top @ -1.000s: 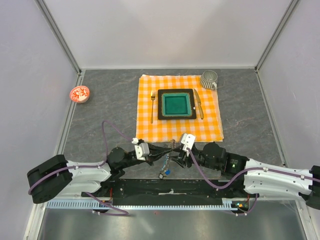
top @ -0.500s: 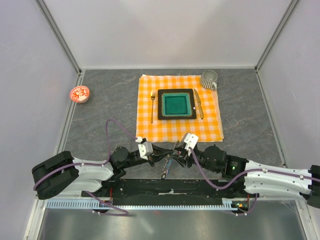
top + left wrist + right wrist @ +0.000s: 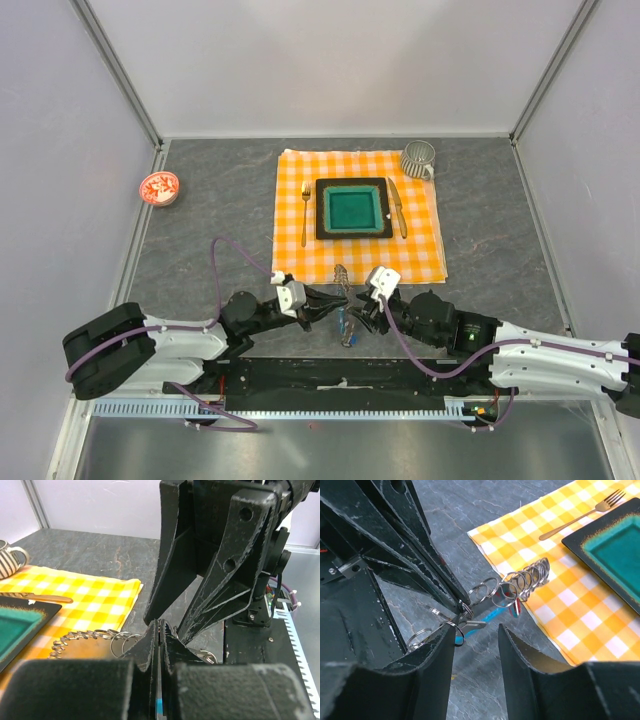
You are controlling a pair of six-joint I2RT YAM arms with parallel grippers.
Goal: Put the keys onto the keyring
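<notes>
left gripper (image 3: 159, 630) jaws pinched shut on keyring (image 3: 532, 574); right gripper (image 3: 475, 645) jaws half-open beside it. thin wire may slip, dropping key (image 3: 472, 625).

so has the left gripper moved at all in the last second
yes, slightly: the left gripper has shifted a little sideways and down.

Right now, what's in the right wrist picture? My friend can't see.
The left end effector pinches the silvery keyring before the open right end effector. Rings hang above an orange checked cloth with fork and green plate.
</notes>
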